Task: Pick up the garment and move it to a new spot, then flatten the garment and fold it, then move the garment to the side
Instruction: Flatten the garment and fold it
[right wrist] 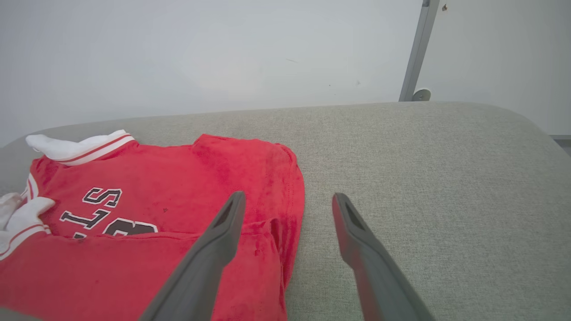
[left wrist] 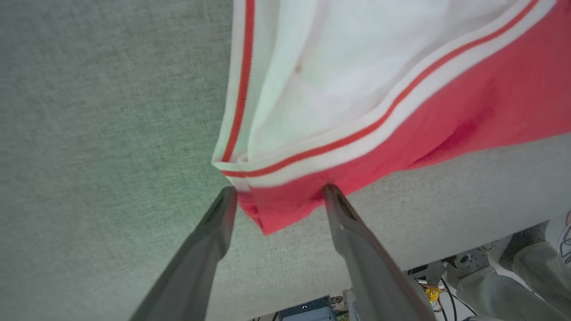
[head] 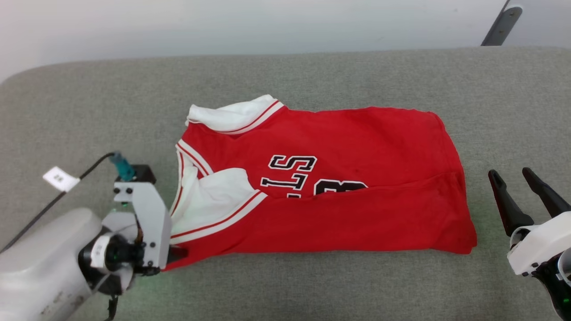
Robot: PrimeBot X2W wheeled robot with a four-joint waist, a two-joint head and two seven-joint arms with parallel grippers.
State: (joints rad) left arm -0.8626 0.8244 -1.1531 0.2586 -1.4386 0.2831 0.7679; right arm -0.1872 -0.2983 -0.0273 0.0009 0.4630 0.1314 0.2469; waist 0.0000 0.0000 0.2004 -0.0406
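Note:
The garment (head: 339, 178), a red jersey with white sleeves and striped trim, lies folded lengthwise on the grey padded surface (head: 312, 76), collar end to the left. Part of its black lettering shows above the fold. My left gripper (left wrist: 280, 189) is open at the garment's near left corner (left wrist: 276, 209), and the red corner lies between the two spread fingers. In the head view its pale mount (head: 145, 218) sits against that corner and hides the fingertips. My right gripper (head: 509, 171) is open just right of the hem end, holding nothing; its left finger (right wrist: 223, 240) hangs over the bare grey surface.
The padded surface runs wide to the right (right wrist: 446, 187) and behind the garment. Its near edge (left wrist: 446, 249) is close to the left gripper, with wires and hardware below. A cable with a white tag (head: 60, 179) trails from the left wrist. A grey post (head: 502, 24) stands back right.

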